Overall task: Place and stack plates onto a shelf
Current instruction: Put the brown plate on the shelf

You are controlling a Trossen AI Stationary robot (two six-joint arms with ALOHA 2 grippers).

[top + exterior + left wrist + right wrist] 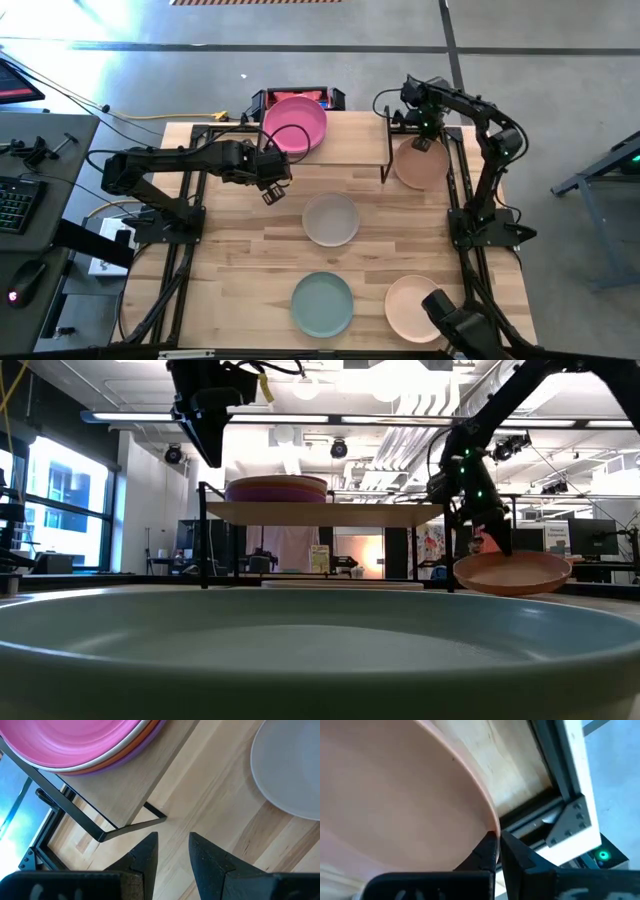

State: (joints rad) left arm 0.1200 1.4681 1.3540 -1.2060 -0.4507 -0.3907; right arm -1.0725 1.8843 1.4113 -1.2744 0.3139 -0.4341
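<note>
Terracotta plate (418,165) pinched at its rim by my right end effector (423,143), lifted beside shelf (345,150) for stacking | left end effector (271,182) empty, fingers apart.

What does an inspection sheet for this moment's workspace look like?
Surface: wooden table, largely bare.
Job's things: pink-topped stack on the shelf; brownish plate beside the shelf, lifted; grey plate, teal plate and peach plate on the table.
Clutter: nothing seen.
Grippers: right claw shut on the brownish plate's rim; left claw open, empty, near the shelf's front edge.
Cables: yellow cable behind the table.
Surroundings: keyboard on a side desk.
</note>
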